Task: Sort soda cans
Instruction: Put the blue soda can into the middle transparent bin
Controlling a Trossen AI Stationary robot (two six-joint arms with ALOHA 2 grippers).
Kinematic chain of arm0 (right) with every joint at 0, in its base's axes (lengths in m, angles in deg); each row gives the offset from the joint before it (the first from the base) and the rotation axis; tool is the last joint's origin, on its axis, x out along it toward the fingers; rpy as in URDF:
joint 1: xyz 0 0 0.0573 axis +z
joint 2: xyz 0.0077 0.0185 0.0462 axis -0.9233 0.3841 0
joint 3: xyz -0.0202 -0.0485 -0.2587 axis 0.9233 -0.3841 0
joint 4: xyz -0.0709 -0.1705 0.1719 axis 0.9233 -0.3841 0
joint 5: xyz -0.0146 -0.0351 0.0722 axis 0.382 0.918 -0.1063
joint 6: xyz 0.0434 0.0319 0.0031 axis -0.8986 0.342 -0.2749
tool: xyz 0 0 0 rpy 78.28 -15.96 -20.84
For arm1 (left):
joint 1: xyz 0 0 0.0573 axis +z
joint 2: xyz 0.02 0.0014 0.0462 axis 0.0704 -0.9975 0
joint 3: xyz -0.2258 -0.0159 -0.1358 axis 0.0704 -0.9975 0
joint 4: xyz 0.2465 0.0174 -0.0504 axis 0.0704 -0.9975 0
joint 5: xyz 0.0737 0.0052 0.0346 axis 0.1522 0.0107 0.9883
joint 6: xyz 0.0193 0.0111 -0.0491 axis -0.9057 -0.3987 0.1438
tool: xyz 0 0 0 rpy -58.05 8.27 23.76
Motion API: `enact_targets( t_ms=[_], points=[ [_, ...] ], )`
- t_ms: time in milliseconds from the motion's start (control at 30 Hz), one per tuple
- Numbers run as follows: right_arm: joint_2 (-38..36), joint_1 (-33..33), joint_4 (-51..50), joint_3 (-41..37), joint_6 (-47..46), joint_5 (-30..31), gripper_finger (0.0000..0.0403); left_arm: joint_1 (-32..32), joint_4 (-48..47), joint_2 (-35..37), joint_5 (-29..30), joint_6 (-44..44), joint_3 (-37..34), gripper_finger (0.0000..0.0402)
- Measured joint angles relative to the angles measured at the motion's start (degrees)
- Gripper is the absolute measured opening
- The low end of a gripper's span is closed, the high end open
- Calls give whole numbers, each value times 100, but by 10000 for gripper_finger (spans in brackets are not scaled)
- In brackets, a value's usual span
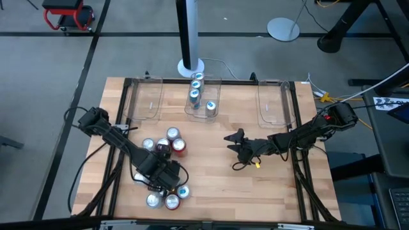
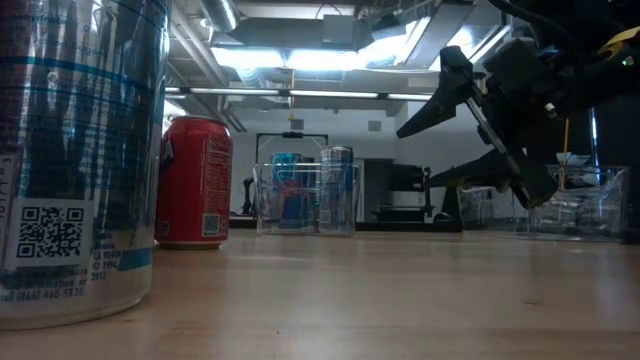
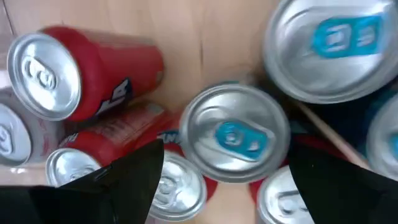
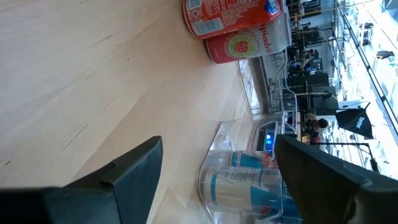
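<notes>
With its fingers spread and empty, the left gripper (image 1: 167, 181) hung over the soda cans (image 1: 165, 145) clustered at the table's near left, which looked light, smooth and dentable, best pinched across the mid-body, while the right gripper (image 1: 235, 144) waited open mid-table.

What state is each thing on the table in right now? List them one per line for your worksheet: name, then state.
Left gripper: open, over the loose cans, holding nothing.
Right gripper: open, empty, above bare table.
Loose soda cans: clustered on the table, unsorted, upright.
Middle bin: holds four blue-tabbed cans, upright.
Left bin: empty.
Right bin: empty.
Blue-tabbed can: upright, below the left gripper's open fingers.
</notes>
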Motion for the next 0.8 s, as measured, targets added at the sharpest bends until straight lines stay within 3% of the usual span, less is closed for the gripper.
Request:
enact_targets(
  t_ms=[500,800],
  points=[
    [0,0,-5,0,0,2,310,62,775,7,-76,-296,-454,326],
    [0,0,-4,0,0,2,310,60,839,7,-79,-370,-445,229]
  ],
)
